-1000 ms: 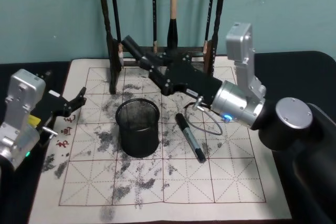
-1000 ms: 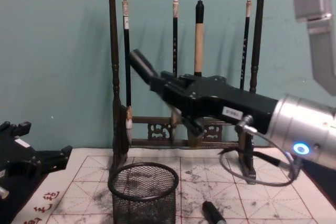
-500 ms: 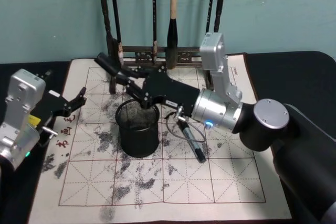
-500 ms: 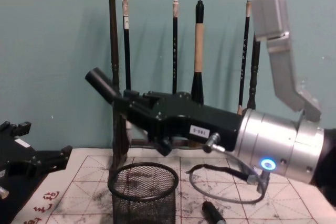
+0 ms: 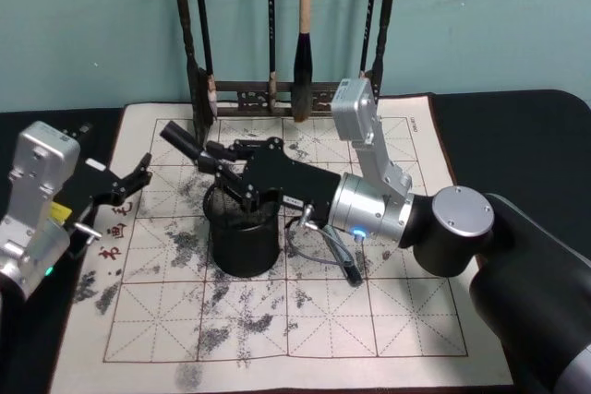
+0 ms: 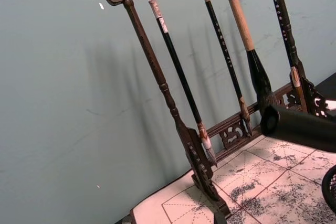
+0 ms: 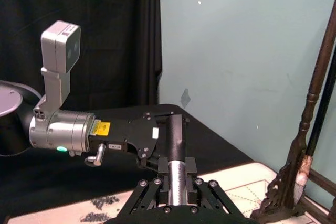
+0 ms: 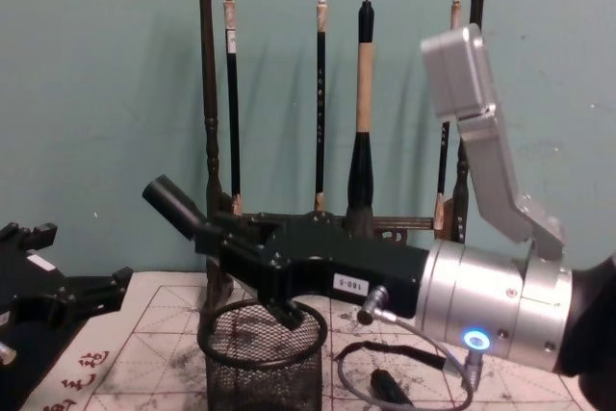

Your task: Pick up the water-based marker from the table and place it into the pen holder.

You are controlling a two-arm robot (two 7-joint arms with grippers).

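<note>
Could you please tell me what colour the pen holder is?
The pen holder is black wire mesh with a solid rim, clearest in the chest view.

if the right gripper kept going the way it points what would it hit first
Probably nothing near: the right gripper, jaws shut on the marker, points up and leftward, in front of the brush rack's left post. Depth is unclear.

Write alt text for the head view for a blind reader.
The right gripper holds a black marker tilted above the black mesh pen holder on an ink-stained mat. A second marker lies on the mat right of the holder; the left gripper sits at the mat's left edge, a brush rack stands behind.
</note>
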